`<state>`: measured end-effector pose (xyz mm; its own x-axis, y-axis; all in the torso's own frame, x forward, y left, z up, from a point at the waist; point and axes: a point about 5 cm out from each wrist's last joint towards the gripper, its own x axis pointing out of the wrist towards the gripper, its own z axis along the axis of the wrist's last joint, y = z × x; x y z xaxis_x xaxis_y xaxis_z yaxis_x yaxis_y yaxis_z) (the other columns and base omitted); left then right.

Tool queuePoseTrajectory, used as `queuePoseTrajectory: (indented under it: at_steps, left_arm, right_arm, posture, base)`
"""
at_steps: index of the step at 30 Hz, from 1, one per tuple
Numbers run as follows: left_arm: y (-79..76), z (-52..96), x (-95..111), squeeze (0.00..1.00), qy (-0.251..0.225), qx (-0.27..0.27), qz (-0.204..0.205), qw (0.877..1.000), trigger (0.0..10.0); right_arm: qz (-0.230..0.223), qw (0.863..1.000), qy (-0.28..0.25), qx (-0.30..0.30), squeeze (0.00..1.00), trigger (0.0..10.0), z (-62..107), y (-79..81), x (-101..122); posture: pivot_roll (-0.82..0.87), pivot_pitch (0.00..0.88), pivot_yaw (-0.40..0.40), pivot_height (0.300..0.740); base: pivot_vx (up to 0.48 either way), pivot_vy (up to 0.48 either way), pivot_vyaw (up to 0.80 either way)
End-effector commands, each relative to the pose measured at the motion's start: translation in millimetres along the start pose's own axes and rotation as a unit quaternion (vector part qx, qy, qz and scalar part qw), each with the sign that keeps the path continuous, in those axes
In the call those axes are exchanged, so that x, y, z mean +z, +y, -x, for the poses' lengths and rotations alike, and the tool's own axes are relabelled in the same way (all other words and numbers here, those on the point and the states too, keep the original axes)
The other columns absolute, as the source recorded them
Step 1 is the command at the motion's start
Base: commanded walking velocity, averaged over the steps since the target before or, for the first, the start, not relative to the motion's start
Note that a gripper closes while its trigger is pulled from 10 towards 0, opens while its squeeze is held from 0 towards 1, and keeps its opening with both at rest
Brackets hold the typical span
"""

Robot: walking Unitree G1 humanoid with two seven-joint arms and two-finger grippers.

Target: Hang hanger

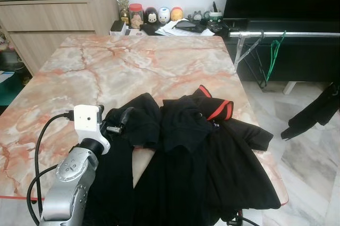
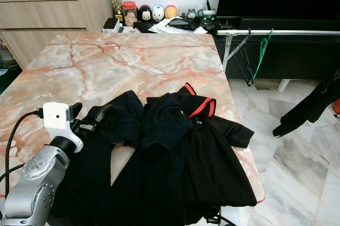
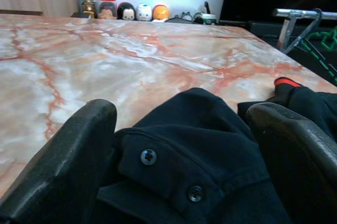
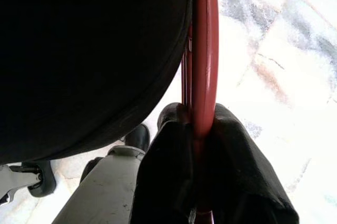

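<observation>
Left gripper [image 3: 179,145]: open, its two fingers straddling the buttoned collar of a black shirt [image 1: 175,130] on the marble table [image 1: 133,66].
Right gripper [image 4: 197,129]: clenched on a red hanger [image 4: 204,50], held low beside the table's near edge, above the floor.
Hanger axis: the red bar runs lengthwise straight out between the fingers.
Rail [image 1: 287,34]: a silver bar past the table's far right corner, ahead and to the right of the robot.
Nearer arm: the right, by judgement, since it already holds the hanger and the rail is on its side.
Count on rail: two hangers, one dark [image 1: 249,56], one green [image 1: 274,53].
Shirts: a heap of black garments; number cannot be told.
</observation>
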<state>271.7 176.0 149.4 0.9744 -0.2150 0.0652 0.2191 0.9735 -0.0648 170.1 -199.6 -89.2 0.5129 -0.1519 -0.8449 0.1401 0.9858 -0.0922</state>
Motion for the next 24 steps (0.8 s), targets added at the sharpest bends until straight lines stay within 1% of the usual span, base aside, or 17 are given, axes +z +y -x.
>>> queuePoseTrajectory:
  at_steps: [1,16,24]
  left_arm:
    - [-1.1,0.8,-2.7,0.00,0.006,-0.005,-0.013,1.000,10.0]
    - [-2.4,1.4,-3.8,0.00,0.008,-0.008,-0.011,1.000,10.0]
    - [-3.1,1.4,-4.4,0.00,0.009,-0.008,-0.011,1.000,10.0]
  right_arm:
    - [0.001,1.000,0.001,0.000,0.00,10.0,0.0,-0.4,0.1]
    - [0.001,1.000,0.000,-0.002,0.00,10.0,-0.2,-0.6,1.3]
    - [0.001,1.000,-0.001,-0.002,0.00,10.0,-0.3,-0.9,2.1]
  posture:
    - [-0.01,0.000,-0.020,0.732]
    - [-0.01,0.000,-0.023,0.732]
    - [-0.01,0.000,-0.025,0.732]
  base:
    - [0.000,0.000,0.00]
    - [0.000,0.000,0.00]
    - [-0.252,0.000,0.00]
